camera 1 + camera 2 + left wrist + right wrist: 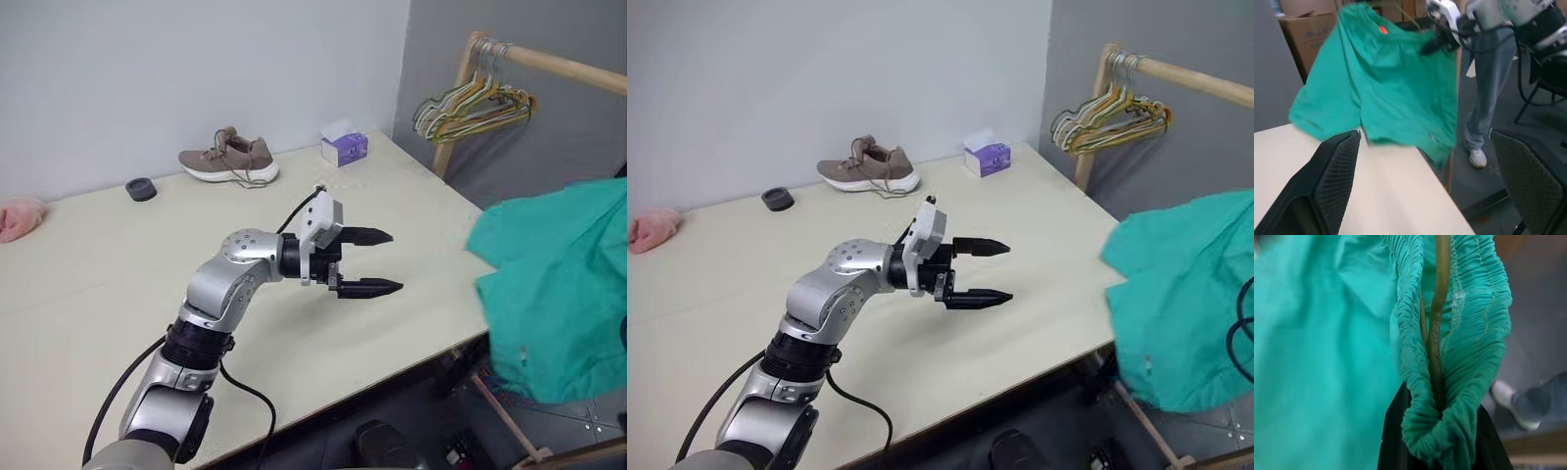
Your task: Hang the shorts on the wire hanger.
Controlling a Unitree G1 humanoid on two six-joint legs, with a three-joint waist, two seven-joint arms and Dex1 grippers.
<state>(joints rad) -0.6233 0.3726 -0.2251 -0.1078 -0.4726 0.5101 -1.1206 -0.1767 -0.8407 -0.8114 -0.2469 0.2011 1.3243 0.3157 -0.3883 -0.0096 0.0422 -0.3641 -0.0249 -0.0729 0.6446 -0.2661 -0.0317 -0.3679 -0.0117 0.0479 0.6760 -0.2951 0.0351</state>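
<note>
A pale worktop is standing against a white wall, with a wooden rail beyond its far right corner carrying a bunch of yellowish hangers. A brown shoe, a purple tissue box, a small dark ring and a pink fluffy cloth are lying along the far edge, well away from the left end effector.

The left end effector is hovering over the worktop, empty, its fingers spread wide and pointing toward the shorts, which are hanging in the air past the worktop's right edge, well ahead of its fingertips. In the left wrist view the right end effector is gripping the waistband near the orange tag, with a person's legs in jeans standing behind.

The right wrist view is showing its fingers pressed together on the bunched elastic waistband, and a thin olive-grey wire hanger is running up through the folds of that waistband (how fully it is threaded I cannot tell). So the shorts are lifted and appear to be meeting the hanger already. What seems left is spreading the waistband along the wire, likely work for the free left end effector, and checking the garment is sitting securely.
</note>
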